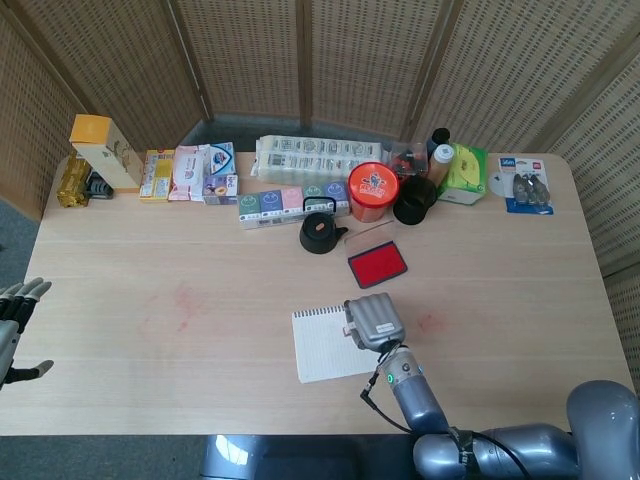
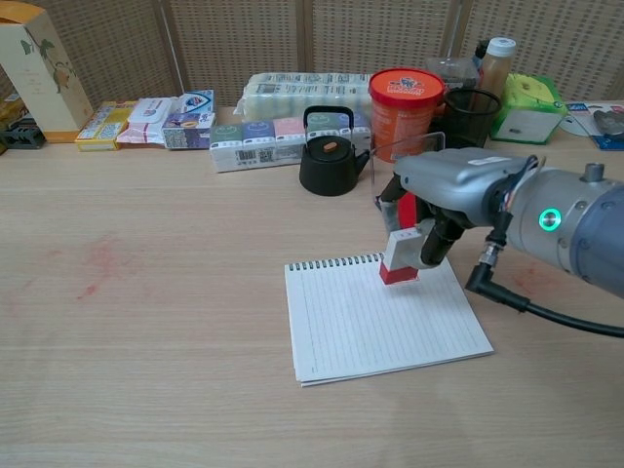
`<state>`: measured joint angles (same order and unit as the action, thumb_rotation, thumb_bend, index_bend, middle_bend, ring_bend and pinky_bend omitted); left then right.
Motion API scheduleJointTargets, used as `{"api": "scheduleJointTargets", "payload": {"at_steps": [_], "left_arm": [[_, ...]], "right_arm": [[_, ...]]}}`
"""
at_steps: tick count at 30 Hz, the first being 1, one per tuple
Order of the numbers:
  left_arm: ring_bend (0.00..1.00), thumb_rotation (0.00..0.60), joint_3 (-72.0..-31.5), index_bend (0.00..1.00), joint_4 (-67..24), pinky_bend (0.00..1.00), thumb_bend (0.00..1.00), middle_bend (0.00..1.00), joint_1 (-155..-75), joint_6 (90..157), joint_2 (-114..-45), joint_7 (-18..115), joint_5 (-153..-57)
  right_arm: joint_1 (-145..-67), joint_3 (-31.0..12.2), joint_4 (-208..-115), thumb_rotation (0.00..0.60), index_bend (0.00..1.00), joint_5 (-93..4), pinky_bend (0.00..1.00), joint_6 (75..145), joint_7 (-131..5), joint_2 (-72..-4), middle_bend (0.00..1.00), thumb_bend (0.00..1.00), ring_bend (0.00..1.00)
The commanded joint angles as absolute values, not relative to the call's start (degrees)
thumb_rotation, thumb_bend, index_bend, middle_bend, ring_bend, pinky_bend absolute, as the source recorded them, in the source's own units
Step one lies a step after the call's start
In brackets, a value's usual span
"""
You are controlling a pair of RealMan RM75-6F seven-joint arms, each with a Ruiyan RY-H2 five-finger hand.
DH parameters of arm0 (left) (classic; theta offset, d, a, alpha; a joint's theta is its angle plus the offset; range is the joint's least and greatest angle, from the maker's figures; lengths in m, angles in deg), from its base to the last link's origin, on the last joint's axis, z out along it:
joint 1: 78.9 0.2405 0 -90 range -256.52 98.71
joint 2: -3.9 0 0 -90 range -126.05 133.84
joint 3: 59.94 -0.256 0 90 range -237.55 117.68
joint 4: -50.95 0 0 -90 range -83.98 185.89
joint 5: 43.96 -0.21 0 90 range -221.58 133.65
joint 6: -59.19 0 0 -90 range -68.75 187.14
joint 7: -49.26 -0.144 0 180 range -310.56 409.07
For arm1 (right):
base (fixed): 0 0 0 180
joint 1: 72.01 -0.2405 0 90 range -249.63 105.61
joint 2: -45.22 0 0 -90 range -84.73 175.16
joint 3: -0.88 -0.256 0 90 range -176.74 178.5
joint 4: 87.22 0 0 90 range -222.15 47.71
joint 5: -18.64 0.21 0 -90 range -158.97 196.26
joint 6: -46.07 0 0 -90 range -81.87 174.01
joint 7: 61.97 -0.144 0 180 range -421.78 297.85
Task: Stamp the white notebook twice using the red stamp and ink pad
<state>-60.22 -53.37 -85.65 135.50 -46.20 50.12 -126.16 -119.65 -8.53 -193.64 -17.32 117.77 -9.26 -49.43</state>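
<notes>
The white spiral notebook (image 2: 385,322) lies open at the table's near middle, also seen from the head view as the notebook (image 1: 320,345). My right hand (image 2: 444,195) holds the red stamp (image 2: 400,258) with its white top, a little above the notebook's upper right part. From the head view the right hand (image 1: 373,320) covers the stamp. The red ink pad (image 1: 377,263) lies open behind the notebook; in the chest view the hand mostly hides it. My left hand (image 1: 15,325) hangs open off the table's left edge.
A black kettle (image 2: 330,156), an orange canister (image 2: 407,99) and a black mesh cup (image 2: 469,124) stand behind the ink pad. Boxes and packets (image 2: 244,132) line the back edge. A tall carton (image 2: 34,68) stands at the far left.
</notes>
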Motion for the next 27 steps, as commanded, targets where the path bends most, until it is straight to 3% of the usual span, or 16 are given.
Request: {"api": "scheduleJointTargets", "payload": {"at_steps": [1, 9, 27], "left_arm": [[0.00, 0.600, -60.25, 0.00, -53.40, 0.00, 0.00, 0.00, -85.63, 135.56, -46.20, 50.12, -126.25], [0.00, 0.600, -60.41, 0.00, -53.54, 0.00, 0.00, 0.00, -85.56, 135.71, -46.15, 50.10, -126.68], [0.00, 0.600, -60.24, 0.00, -53.26, 0.00, 0.00, 0.00, -85.71, 135.38, -46.43, 49.77, -125.96]], "right_arm": [[-120.66, -9.34, -197.56, 0.600, 0.60, -15.88, 1.00, 120.24, -6.34, -47.98, 1.00, 0.52, 1.00], [-121.52, -8.72, -199.70, 0.600, 0.60, -14.59, 1.00, 122.55, -3.80, -48.17, 1.00, 0.52, 1.00], [-119.90, -5.71, -190.52, 0.600, 0.61, -14.47, 1.00, 118.59, -8.71, -50.69, 1.00, 0.52, 1.00]]}}
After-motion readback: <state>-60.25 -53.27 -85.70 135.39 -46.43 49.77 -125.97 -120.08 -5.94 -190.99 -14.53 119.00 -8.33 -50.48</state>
